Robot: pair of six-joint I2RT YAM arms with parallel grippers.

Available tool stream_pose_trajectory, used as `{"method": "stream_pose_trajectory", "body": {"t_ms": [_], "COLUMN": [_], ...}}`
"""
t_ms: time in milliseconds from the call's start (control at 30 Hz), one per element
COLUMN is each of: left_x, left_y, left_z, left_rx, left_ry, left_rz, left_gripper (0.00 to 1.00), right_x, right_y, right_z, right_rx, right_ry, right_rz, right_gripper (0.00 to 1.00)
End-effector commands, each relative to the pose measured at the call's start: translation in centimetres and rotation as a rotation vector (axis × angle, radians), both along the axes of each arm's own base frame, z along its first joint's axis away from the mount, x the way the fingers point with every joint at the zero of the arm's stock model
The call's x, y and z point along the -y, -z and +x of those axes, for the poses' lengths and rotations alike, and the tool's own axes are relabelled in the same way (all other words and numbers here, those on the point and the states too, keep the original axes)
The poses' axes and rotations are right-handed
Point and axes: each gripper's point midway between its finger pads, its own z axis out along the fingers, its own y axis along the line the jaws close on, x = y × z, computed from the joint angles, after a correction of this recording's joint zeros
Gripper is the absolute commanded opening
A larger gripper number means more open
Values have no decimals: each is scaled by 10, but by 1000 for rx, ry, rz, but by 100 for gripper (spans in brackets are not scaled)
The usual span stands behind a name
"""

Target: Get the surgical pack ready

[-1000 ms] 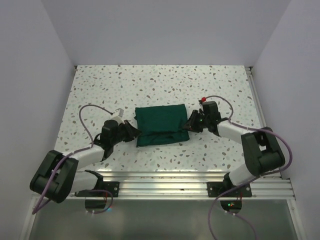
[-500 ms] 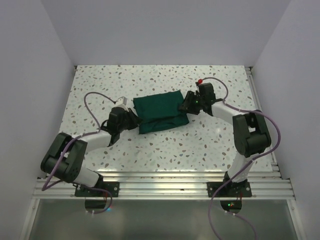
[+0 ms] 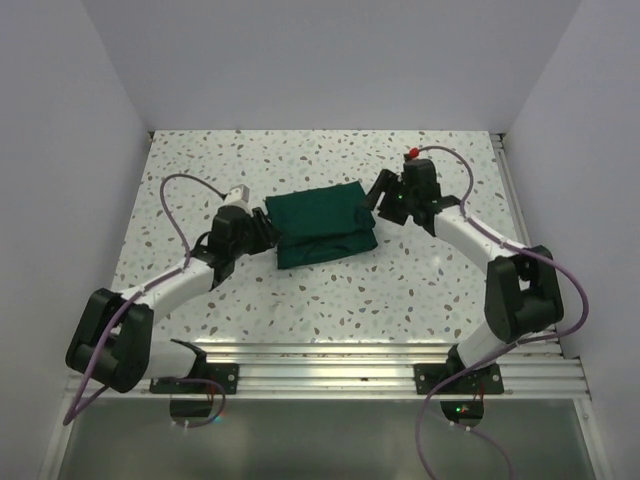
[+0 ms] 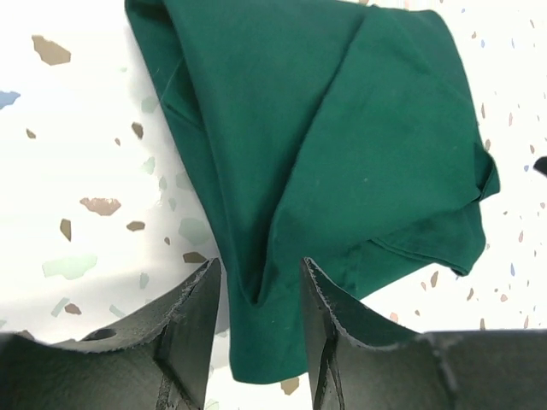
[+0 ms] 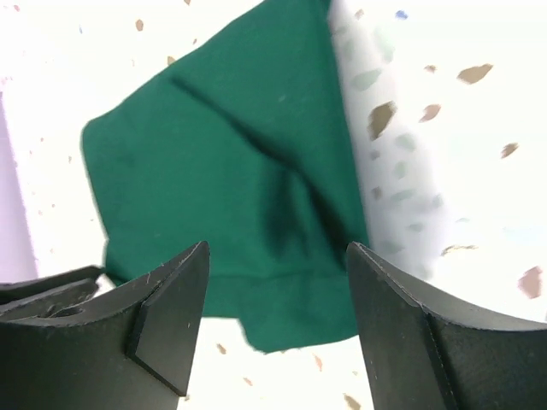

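1. Top view: the dark green folded cloth bundle (image 3: 320, 225) lies mid-table on the speckled white tabletop (image 3: 200, 160). It sits a little farther from the arm bases than a second ago and has turned slightly. Its long axis runs left to right, with the right end tipped away from the bases. The left gripper (image 3: 265, 236) sits at its left end, and the right gripper (image 3: 377, 198) is just off its far right corner.
2. Left wrist view: the left gripper (image 4: 260, 273) has loosened. Its jaws now stand apart with nothing between them and the bundle (image 4: 342, 145) lying below.
3. Right wrist view: the right gripper (image 5: 278, 256) has spread wide and holds nothing, with the bundle (image 5: 222, 171) lying flat below and ahead of it.
4. Both arms appear to be letting go, so this fold or shift looks finished. No tray or instruments are visible.
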Motion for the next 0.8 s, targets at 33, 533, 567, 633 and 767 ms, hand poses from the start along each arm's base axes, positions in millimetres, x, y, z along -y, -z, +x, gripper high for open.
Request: {"method": "stream_pose_trajectory", "body": {"t_ms": [33,533,567,633,767], "left_x": [3,24,24,26,22], "left_y": [-39,-31,-31,-29,-31], "left_z": [16,43,44,44,41], "left_rx": [88,41,41,39,46], "left_ry": [26,150,151,158,146], "left_rz": [24,-12,-16,-19,-12], "left_gripper": [48,52,52,52,51], "right_x": [-37,-106,-108,-112,-120], "right_y": [-27,-9,-2,3,17], "right_z": [-16,-46,-46,-45,-43], "right_rx": [2,-156,-176,-185,-211], "right_ry": [64,314,329,330,339], "right_rz": [122,249,257,277,282], "right_gripper": [69,67,67,66,63]}}
